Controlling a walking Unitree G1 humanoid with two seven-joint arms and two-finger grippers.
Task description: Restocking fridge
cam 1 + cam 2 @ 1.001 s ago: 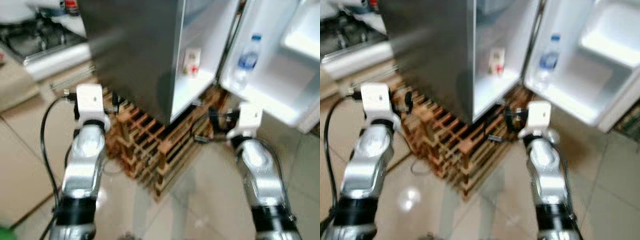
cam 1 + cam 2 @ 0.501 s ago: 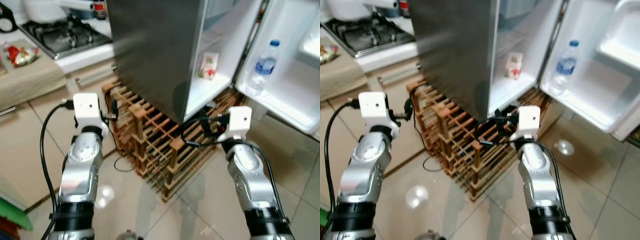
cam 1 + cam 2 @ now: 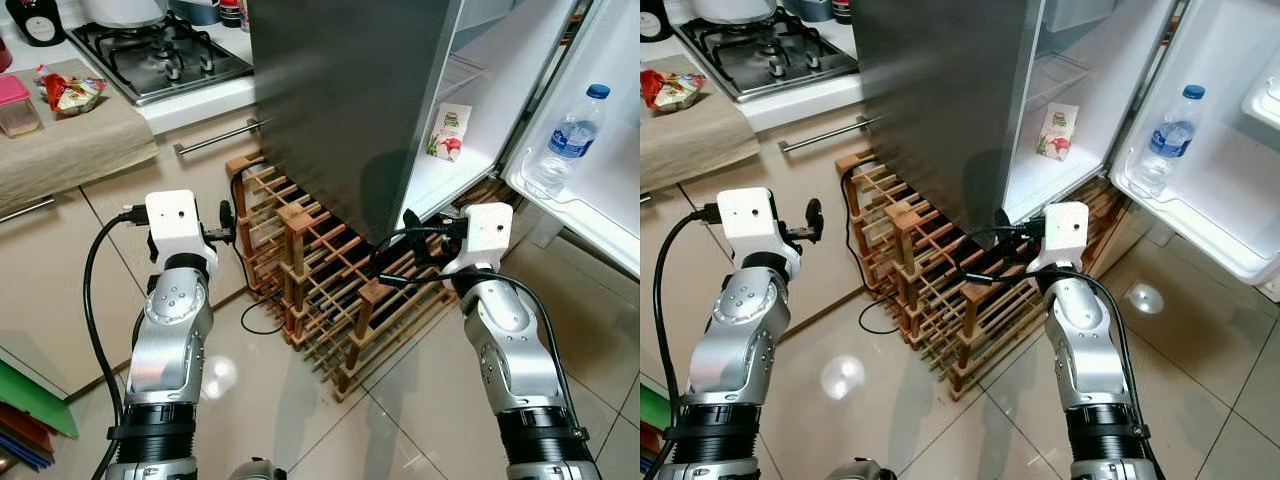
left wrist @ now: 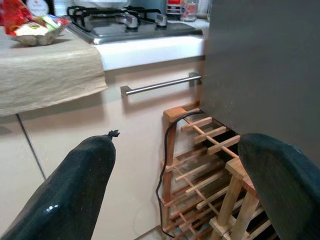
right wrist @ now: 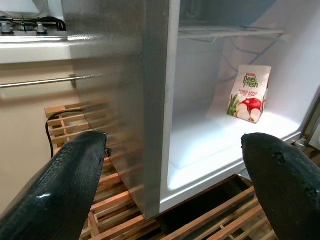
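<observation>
Fridge [image 3: 940, 90] stood open; juice carton [image 3: 1057, 131], water bottle [image 3: 1167, 140] inside. My left gripper [image 4: 170, 175] and right gripper [image 5: 175, 165] were spread, empty; more restocking looked pending.

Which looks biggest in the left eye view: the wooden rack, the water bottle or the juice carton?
1. Wooden rack, by far the largest, under the fridge.
2. Water bottle in the door shelf.
3. Juice carton on the fridge floor, clearly smaller than the bottle; it sits further back, and that order is plain.
</observation>
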